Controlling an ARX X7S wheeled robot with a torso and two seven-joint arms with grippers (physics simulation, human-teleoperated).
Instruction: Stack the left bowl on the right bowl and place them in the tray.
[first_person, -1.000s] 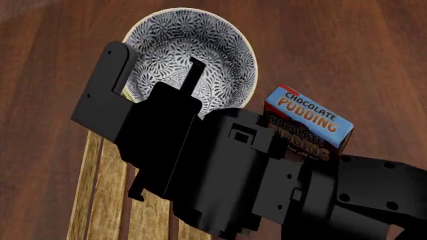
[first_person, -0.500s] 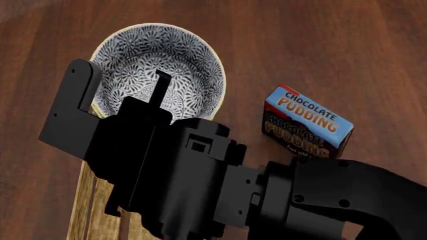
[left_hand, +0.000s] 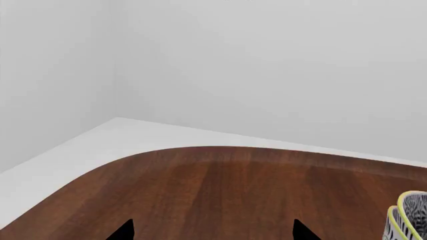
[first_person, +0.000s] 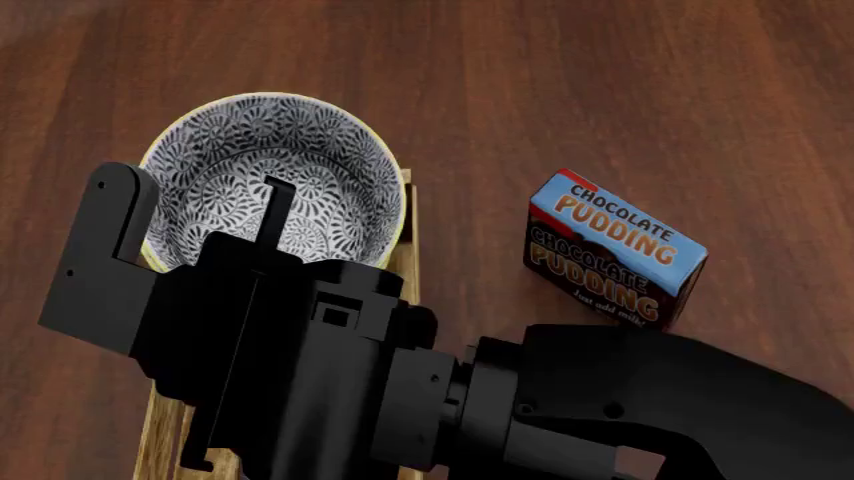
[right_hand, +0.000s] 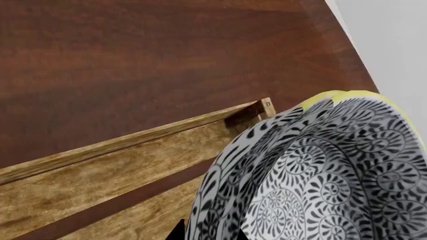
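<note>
Two stacked black-and-white patterned bowls with yellow rims hang over the far end of the light wooden tray. My right gripper is shut on the walls of the stack, one finger inside and one outside. In the right wrist view the bowls fill the near side, the gripper clamps their walls, and the tray's slats lie below. My left gripper is open and empty over bare table. The two bowl rims show at the edge of the left wrist view.
A chocolate pudding box lies on the dark wooden table to the right of the tray. The table's rounded far corner and a white wall show in the left wrist view. My right arm hides most of the tray.
My right gripper has carried the stacked bowls leftward and nearer, from beyond the tray's far end to over the tray. The pudding box has not moved.
</note>
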